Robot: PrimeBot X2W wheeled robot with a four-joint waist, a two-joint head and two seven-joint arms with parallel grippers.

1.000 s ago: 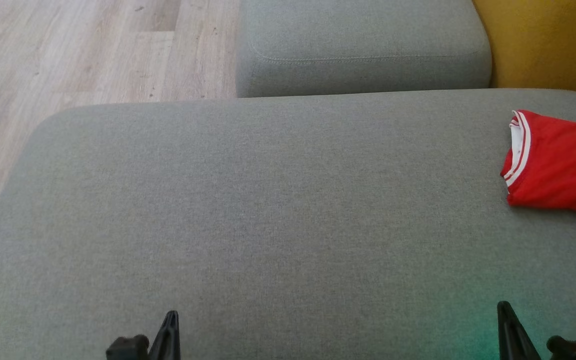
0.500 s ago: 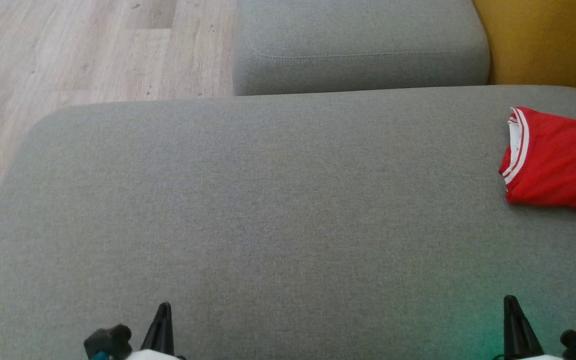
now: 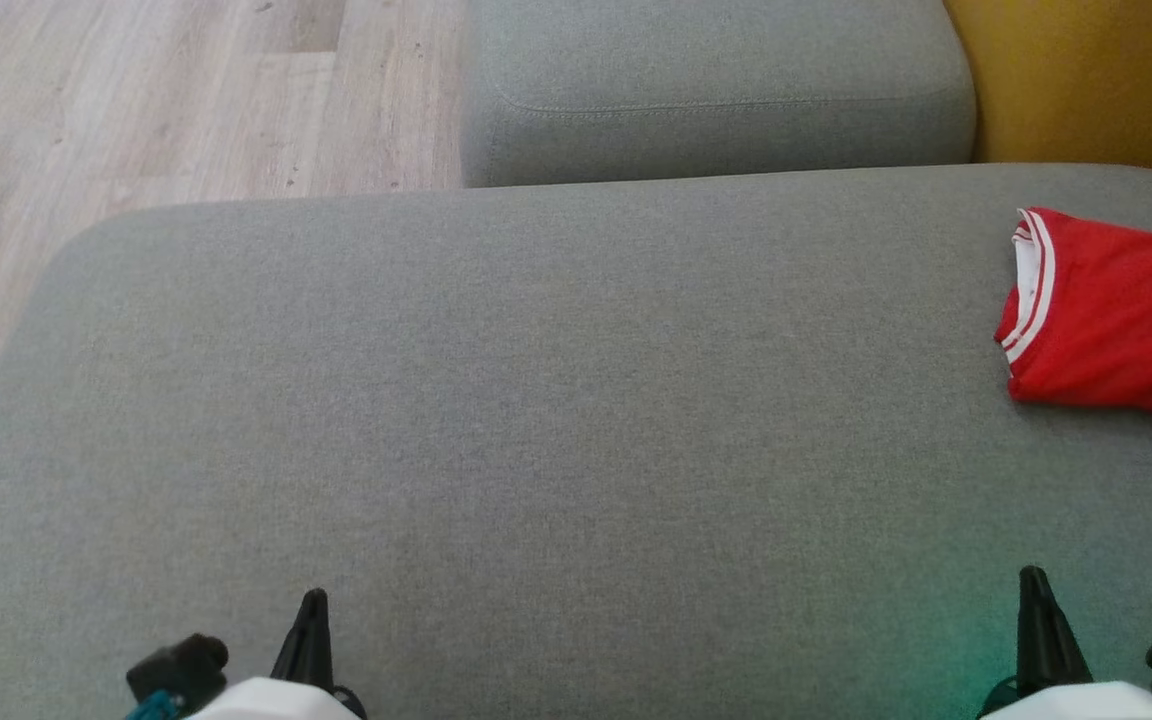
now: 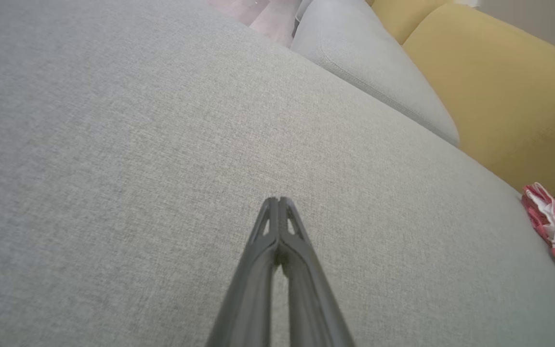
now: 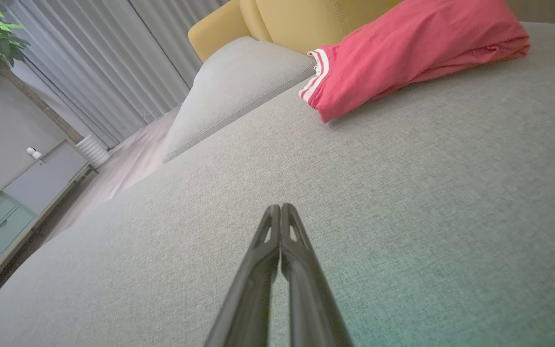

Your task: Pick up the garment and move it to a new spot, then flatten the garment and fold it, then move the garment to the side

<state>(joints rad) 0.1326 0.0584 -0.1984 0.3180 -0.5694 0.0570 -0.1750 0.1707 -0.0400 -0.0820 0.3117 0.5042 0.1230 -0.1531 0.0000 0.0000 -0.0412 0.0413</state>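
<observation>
Risk: red fabric garment w/ white-striped trim [image 3: 1111,320] lies at far right of grey woven sofa cushion [image 3: 536,400], partly cut off in head view, so a long reach may pinch just one layer. Pose: left end effector [image 3: 308,625] & right end effector [image 3: 1036,605] low at near edge, fingers pressed together, empty, pointing fwd.

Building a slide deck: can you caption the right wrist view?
Shut right pincer poised over the grey cushion, red garment lying ahead near the yellow backrest.
</observation>
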